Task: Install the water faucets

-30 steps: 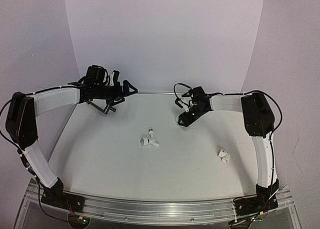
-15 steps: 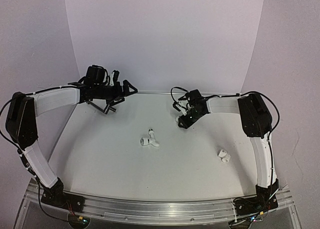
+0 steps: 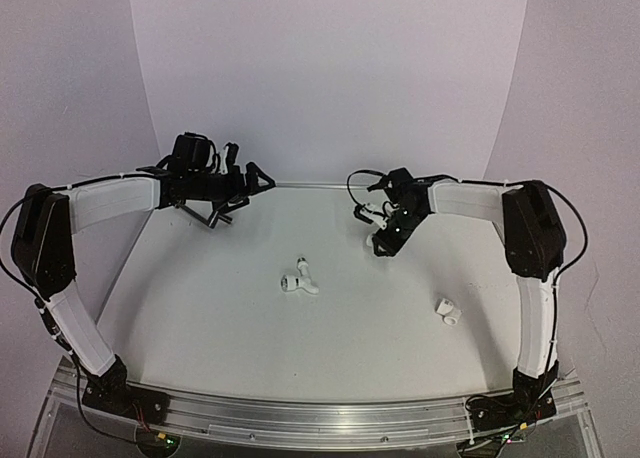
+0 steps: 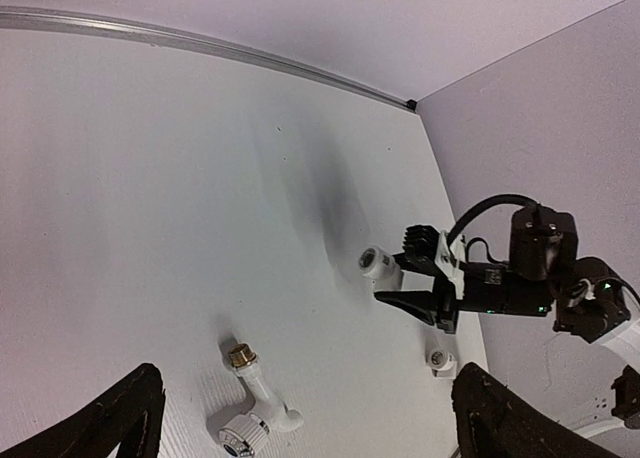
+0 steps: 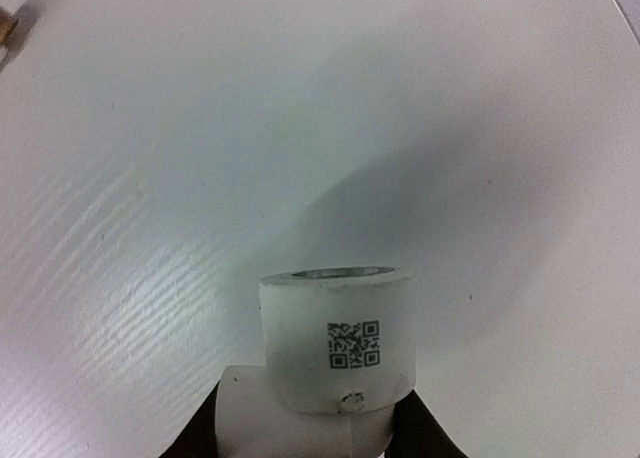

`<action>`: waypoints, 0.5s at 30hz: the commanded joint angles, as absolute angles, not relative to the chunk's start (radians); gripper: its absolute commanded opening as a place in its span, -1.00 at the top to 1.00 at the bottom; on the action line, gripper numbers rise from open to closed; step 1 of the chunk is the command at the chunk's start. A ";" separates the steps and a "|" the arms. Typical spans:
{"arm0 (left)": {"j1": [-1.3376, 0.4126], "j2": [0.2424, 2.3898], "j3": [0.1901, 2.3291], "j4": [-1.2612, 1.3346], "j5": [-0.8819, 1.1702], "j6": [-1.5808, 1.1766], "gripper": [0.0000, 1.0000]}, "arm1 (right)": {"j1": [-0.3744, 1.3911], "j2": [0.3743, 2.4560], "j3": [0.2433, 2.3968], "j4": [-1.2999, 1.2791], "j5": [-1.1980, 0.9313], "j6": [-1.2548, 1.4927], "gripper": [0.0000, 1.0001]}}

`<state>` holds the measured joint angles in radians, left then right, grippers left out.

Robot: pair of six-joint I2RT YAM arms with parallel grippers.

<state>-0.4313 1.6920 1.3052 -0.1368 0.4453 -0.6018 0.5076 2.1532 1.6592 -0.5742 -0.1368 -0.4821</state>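
Note:
A white faucet with a round knob and a brass-tipped end lies mid-table; it also shows in the left wrist view. My right gripper is shut on a white tubular fitting and holds it just above the table at the back right. The right wrist view shows that fitting with a QR code between my dark fingers. A second white fitting lies at the right front. My left gripper is open and empty at the back left, raised above the table.
A dark metal crank-shaped bar sits under my left wrist at the back left. The table's metal back rim runs along the white backdrop. In the left wrist view my right gripper stands beyond the faucet.
My right gripper has shifted a little to the right with the fitting in it, and its arm has swung right. The left arm, faucet and loose fitting have not moved.

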 commanded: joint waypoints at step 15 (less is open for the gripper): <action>-0.434 1.683 1.249 0.015 0.586 -0.620 -0.99 | 0.517 1.930 1.612 -1.001 0.008 -0.781 0.43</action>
